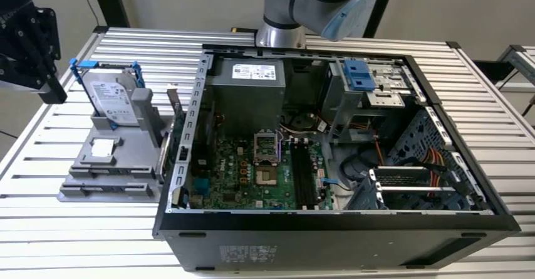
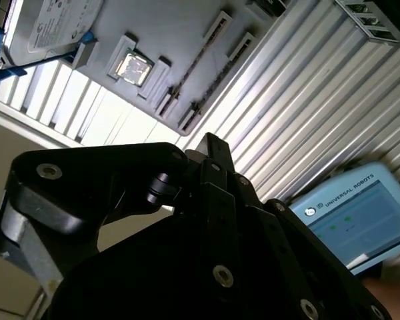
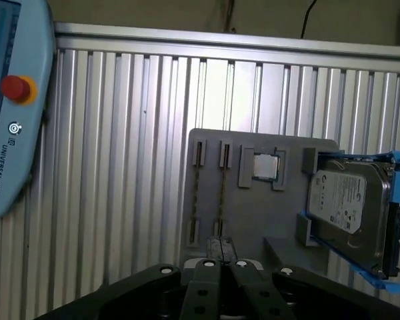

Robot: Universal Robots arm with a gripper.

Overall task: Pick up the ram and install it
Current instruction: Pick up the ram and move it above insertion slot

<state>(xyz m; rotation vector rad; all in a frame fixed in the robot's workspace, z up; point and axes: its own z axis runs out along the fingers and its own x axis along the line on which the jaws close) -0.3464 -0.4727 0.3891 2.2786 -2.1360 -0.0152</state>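
Pickup step imo: gripper is hovering over the grey holder, fingers looking pinched together w/ nothing in them. Ram is sitting edge-on in the holder's slot. Grabbing it is calling for fingers opening & squaring to the stick.

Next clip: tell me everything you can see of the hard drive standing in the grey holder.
The hard drive is a flat silver metal box with a white printed label on its broad face. It is clipped into a blue plastic frame that runs round its edges. It stands on edge, leaning back a little, in a slot of the grey holder. The holder sits on the slatted metal table, at the exterior view's left of the open computer case. Only the frame and holder appear to touch it.
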